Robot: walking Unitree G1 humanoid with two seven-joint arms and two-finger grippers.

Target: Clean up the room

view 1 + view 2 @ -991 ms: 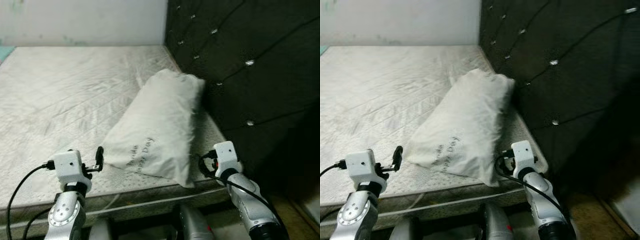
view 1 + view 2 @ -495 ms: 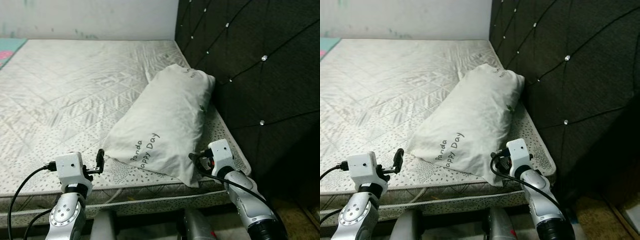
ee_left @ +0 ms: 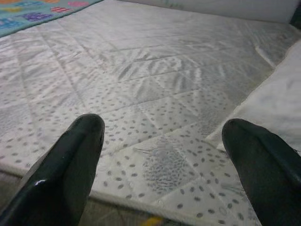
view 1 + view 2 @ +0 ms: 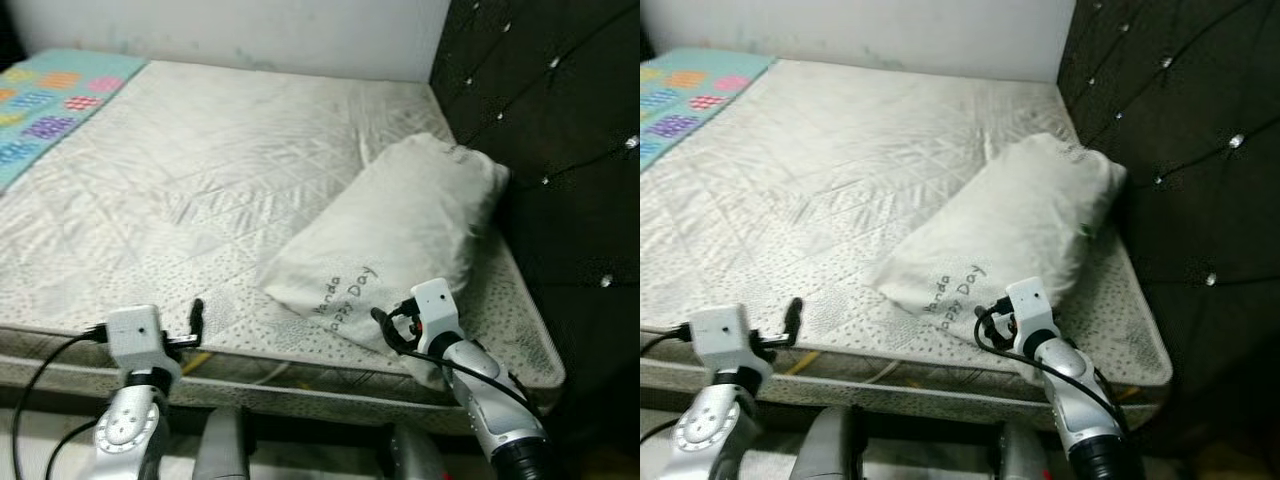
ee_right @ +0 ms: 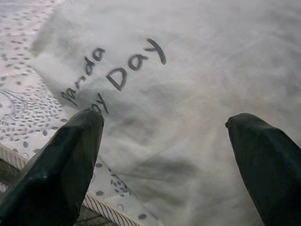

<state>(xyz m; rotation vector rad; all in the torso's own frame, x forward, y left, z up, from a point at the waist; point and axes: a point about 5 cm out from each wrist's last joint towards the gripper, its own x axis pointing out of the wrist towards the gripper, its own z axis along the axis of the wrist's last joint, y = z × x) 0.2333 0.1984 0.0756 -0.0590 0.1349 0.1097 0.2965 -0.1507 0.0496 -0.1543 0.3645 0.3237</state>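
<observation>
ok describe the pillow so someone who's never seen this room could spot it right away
Find the bare quilted mattress and go to the end by the dark tufted headboard. The pillow lies slantwise there, pale and plump, with "Panda Happy Day" handwritten on its near corner, just ahead of the open right gripper.

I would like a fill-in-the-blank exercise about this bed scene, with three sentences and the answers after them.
1. The white pillow lies on the mattress with one end against the dark tufted ____.
2. The word printed before "Day" on the pillow is partly hidden; the word above it reads ____.
3. The right gripper has its fingers ____ in front of the pillow.

Answers: headboard; Panda; open
</observation>
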